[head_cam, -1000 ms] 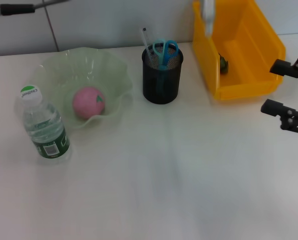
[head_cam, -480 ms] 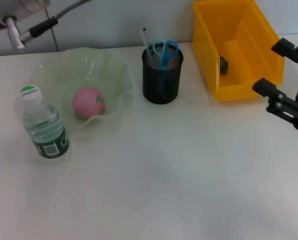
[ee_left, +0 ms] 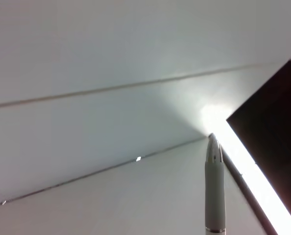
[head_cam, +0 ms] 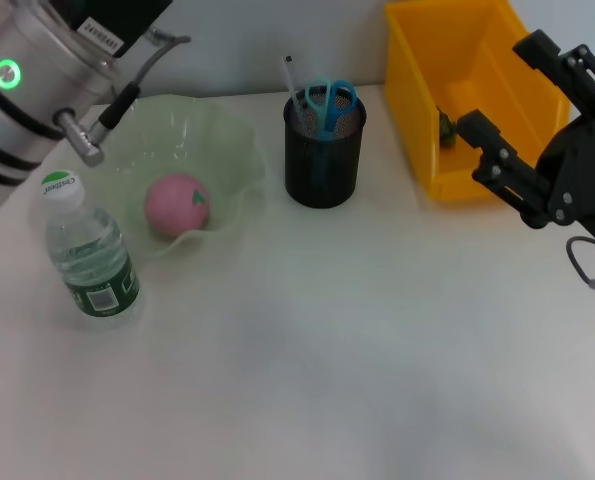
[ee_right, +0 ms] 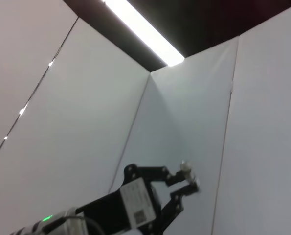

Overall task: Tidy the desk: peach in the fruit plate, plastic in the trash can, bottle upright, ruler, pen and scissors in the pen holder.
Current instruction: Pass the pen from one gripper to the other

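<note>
**Desk nearly tidied: both arms raised clear of the table**

The pink peach (head_cam: 176, 205) is seen lying in the translucent green wavy-rimmed fruit plate (head_cam: 229, 140). The clear plastic water bottle with green label (head_cam: 87, 252) stands upright just beside that plate, on the robot's left. The blue-handled scissors (head_cam: 329, 103) and a thin pen (head_cam: 291, 78) stand upright in the black mesh pen holder (head_cam: 322, 160); a ruler cannot be made out. A small dark item (head_cam: 444, 127) lies inside the yellow plastic bin (head_cam: 432, 95). The right gripper (head_cam: 512, 115) is held above the bin's near corner, its jaws spread apart and empty. The left gripper (ee_right: 187, 182) is lifted well above the plate; in its own wrist view its jaws appear nearly shut, holding a thin white pen. No task item is seen loose on the white table (head_cam: 327, 350), so no grasp axis is judged to remain; ample free room lies ahead of both arms.
</note>
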